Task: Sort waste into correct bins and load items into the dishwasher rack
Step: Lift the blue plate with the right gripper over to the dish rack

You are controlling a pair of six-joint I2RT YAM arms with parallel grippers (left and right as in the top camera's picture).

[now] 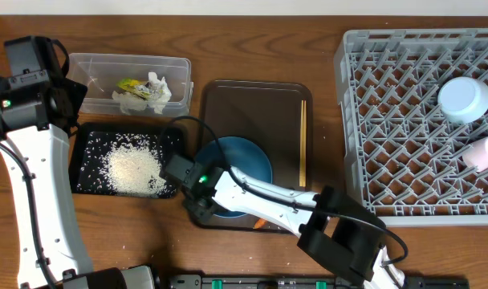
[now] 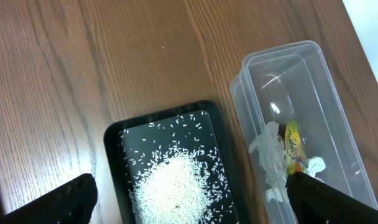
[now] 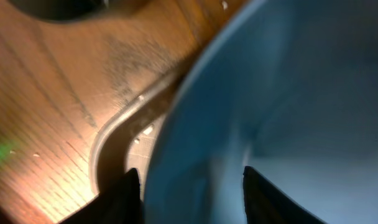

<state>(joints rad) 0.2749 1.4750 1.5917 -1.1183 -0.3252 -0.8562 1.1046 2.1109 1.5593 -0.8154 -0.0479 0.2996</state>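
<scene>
Right gripper (image 3: pixel 188 183), jaws wide, straddles the dish (image 1: pixel 248 160) rim at its 8 o'clock on the tray (image 1: pixel 252 96). Seat deeper, pinch firmly, then lift level toward the rack (image 1: pixel 404 120) at 3 o'clock.

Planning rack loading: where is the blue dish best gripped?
The raised rim at its near-left edge, from above, one finger inside, one outside: the dish lies flat in the brown tray, so only the rim looks pinchable. The right gripper straddles it there.
</scene>
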